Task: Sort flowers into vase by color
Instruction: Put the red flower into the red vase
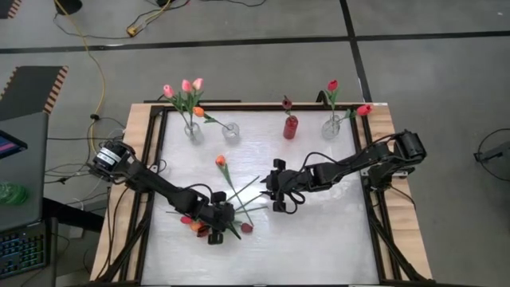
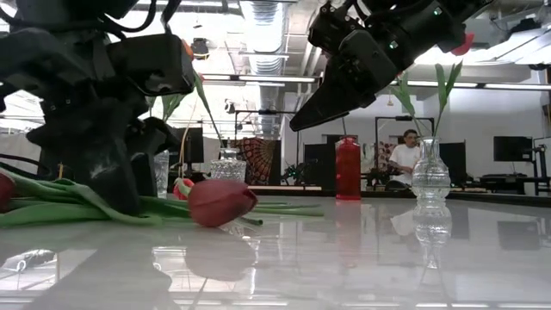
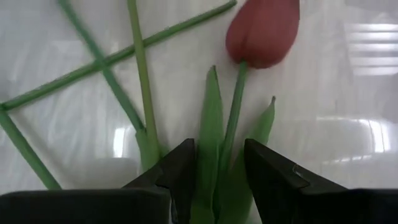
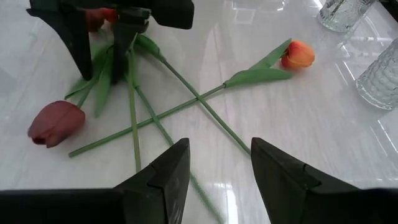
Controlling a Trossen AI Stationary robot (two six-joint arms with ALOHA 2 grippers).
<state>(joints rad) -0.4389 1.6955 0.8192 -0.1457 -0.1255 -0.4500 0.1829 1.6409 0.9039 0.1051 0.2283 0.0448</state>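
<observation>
Left wrist view gives me the left end effector (image 3: 217, 174) down on the worktop (image 3: 348, 155), fingers apart and straddling the stem of a dark red tulip (image 3: 264, 31) whose head lies just ahead of the tips. I see the right end effector (image 4: 214, 171) hovering above the crossed stems (image 4: 180, 106), jaws spread and empty, with an orange tulip (image 4: 297, 55) lying farther ahead near the glass vases (image 4: 382, 74).
</observation>
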